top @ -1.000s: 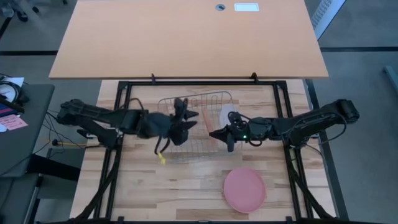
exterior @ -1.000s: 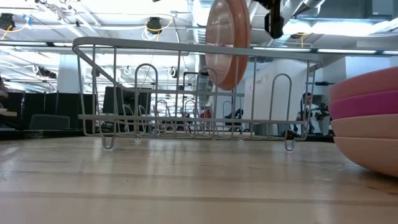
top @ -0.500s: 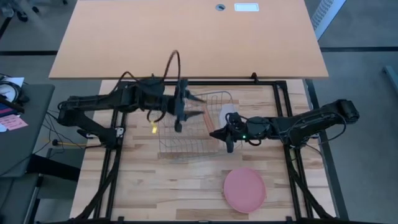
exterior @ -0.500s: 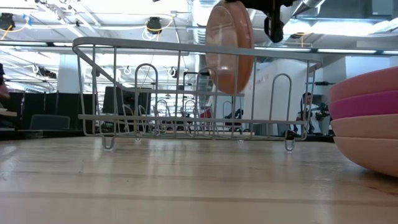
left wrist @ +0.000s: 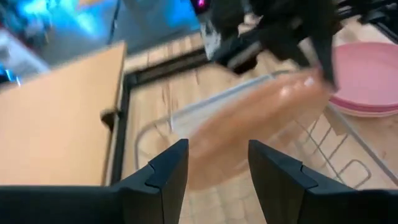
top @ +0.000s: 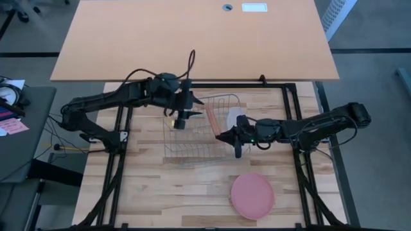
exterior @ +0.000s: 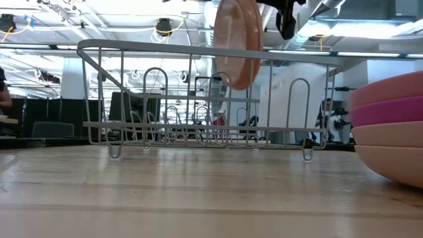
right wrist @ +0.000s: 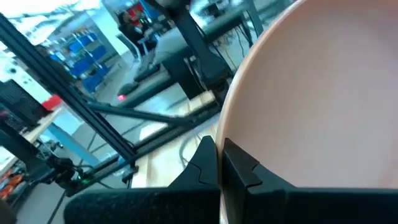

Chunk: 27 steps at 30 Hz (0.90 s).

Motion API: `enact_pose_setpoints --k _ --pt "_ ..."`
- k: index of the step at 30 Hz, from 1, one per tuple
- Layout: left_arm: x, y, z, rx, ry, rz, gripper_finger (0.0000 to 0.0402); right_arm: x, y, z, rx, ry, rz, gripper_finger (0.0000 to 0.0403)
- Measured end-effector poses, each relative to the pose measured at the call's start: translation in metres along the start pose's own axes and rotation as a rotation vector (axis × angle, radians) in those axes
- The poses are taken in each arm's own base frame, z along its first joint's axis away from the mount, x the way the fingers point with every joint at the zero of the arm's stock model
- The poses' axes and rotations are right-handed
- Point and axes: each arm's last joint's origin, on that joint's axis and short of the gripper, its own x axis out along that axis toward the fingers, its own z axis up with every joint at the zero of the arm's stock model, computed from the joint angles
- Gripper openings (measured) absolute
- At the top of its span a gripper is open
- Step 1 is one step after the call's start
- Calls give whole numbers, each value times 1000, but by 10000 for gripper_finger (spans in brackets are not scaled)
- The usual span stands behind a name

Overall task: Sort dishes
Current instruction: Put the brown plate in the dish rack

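Note:
A salmon-orange plate stands on edge above the wire rack, its lower part dipping below the rack's top rim and clear of the rack's floor. From above it shows edge-on. My right gripper is shut on it at the rack's right end. My left gripper hangs open over the rack's far left part, apart from the plate. Its fingers frame the plate without touching it. My right gripper pinches the plate's rim between its two shut fingers. It comes nearly level from the table's right side. The plate is lifted clear and stands on edge, its face toward the table's left and right.
A stack of pink and magenta plates lies on the table at the near right, in front of the rack. The table's black frame bars run along both sides. A large orange tabletop lies beyond the far edge.
My left gripper has swung from the rack's near middle toward the table's far edge and rolled about its own line. The plate has stayed in my right gripper above the rack, only swaying a little.

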Motion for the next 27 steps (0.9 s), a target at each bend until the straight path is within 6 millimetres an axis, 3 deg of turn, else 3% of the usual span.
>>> enact_pose_setpoints --k 6,11,14,18,24,27 --pt "-3 7 -4 -79 79 240 160 -5 8 16 -38 -151 67 0" --pt "-28 -3 5 -149 18 263 160 -19 13 40 -59 -318 122 0" --pt "-32 -24 9 -125 -10 199 160 -31 16 57 -46 -449 168 0" --pt "-20 -62 16 -34 -55 208 160 -44 20 73 -8 -610 238 0" --pt "13 -124 26 257 -61 592 160 -50 24 82 78 -724 322 0" --pt "28 -141 30 358 -5 766 160 -52 24 83 84 -737 330 0"
